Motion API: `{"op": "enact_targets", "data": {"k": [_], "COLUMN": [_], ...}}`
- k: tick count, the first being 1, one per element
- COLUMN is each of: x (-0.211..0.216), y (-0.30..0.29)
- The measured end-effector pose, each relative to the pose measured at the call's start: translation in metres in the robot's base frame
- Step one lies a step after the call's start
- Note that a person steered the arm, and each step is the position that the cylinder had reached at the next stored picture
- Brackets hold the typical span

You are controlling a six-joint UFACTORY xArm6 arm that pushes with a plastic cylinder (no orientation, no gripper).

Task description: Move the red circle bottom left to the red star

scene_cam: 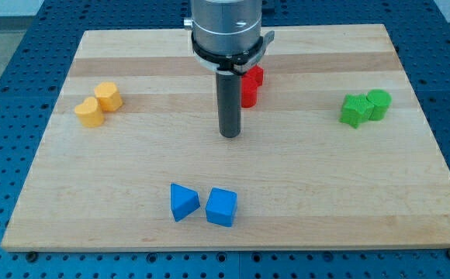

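Note:
Two red blocks sit close together near the top middle of the board, partly hidden behind the rod. The upper red block (254, 75) and the lower red block (249, 94) show only their right parts, so I cannot tell which is the circle and which the star. My tip (230, 135) rests on the board just below and a little left of the red blocks, apart from them.
Two yellow blocks (90, 111) (109, 96) touch at the view's left. A green star (354, 111) and a green block (379, 104) touch at the right. A blue triangle (182, 201) and a blue cube (221, 207) sit near the bottom middle of the wooden board (326, 194).

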State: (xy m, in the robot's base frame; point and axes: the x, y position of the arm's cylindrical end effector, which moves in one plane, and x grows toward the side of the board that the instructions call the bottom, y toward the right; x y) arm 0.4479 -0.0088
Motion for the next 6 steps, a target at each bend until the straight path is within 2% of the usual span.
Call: {"op": "enact_targets", "data": {"k": [2, 6], "x": [-0.059, -0.116], "y": [0.034, 0.03]}}
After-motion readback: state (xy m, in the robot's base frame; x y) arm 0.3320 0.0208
